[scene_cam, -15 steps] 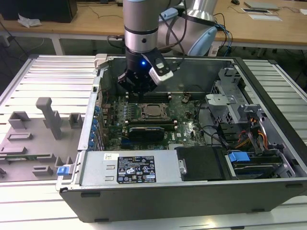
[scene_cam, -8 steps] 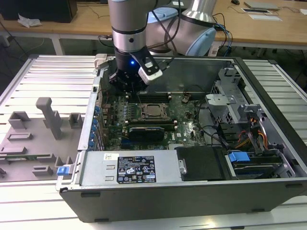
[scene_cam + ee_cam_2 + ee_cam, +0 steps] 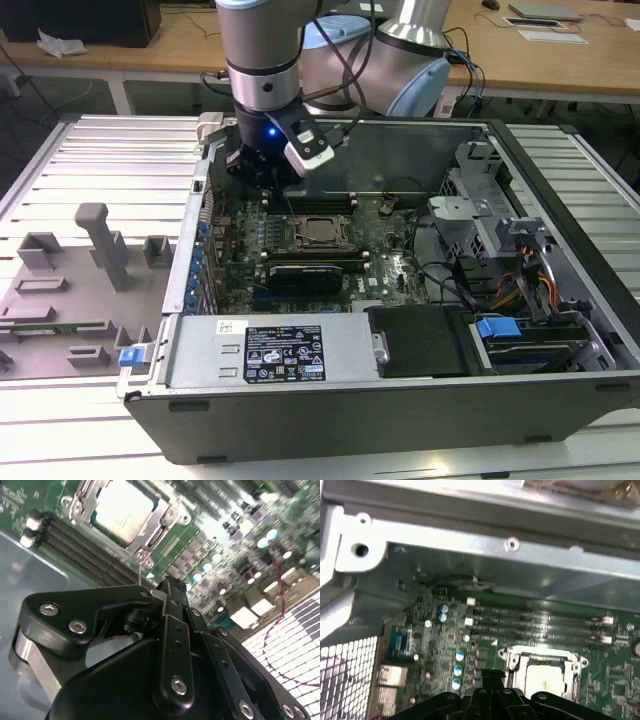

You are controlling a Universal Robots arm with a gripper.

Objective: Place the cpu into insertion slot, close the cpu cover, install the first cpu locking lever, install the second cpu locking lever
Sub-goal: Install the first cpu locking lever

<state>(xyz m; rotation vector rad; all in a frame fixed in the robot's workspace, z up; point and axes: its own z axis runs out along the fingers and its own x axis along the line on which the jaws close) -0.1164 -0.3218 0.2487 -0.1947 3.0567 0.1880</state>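
Observation:
The cpu [image 3: 122, 507], a pale silvery-beige square, lies in the insertion slot [image 3: 322, 231] on the green board. The cpu cover [image 3: 156, 524], a silvery frame, lies flat around it. In the first wrist view the cpu [image 3: 546, 678] and the cpu cover [image 3: 520, 658] sit just beyond my fingertips. My gripper [image 3: 169, 586] is shut with nothing between its fingers, hovering beside one corner of the socket. A thin metal rod [image 3: 139, 574] rises by that corner, close to the fingertips [image 3: 492, 673]. In the exterior view the gripper [image 3: 262, 172] hangs over the board to the socket's left.
Long black memory slots [image 3: 540, 622] run beside the socket, next to the case's metal wall [image 3: 470, 540]. A black graphics card [image 3: 312, 272] lies in front of the socket. The power supply [image 3: 270, 350], drive cage [image 3: 480, 215] and cables [image 3: 530, 285] crowd the case's front and right.

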